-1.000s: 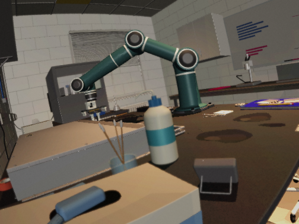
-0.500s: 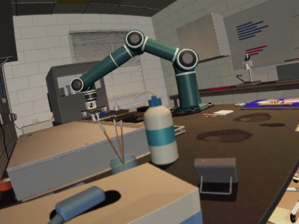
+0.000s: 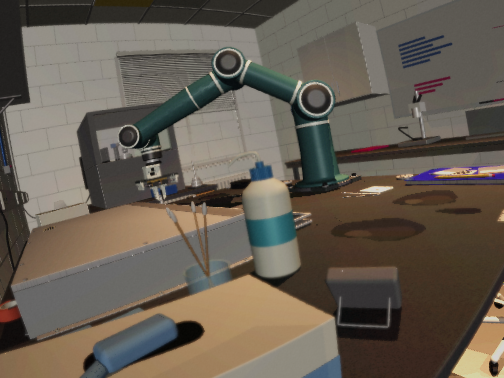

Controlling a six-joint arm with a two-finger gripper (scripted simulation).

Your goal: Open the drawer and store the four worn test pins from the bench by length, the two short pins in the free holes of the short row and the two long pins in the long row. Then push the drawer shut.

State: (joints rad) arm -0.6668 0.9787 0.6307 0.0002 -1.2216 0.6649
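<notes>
My gripper [image 3: 160,194] hangs from the teal arm just behind the far edge of the long tan-topped cabinet [image 3: 125,255], pointing down. It is closed on something small that I cannot make out, since the cabinet top hides what lies below the fingertips. No test pin and no open drawer show from the second side camera. The cabinet's grey front face is turned toward the second side camera.
The cabinet's far edge runs right under the gripper. A white and teal bottle [image 3: 271,227] and a cup of swabs [image 3: 207,275] stand in front. A grey box [image 3: 364,295] sits on the dark bench, and a grey machine [image 3: 127,155] stands behind the gripper.
</notes>
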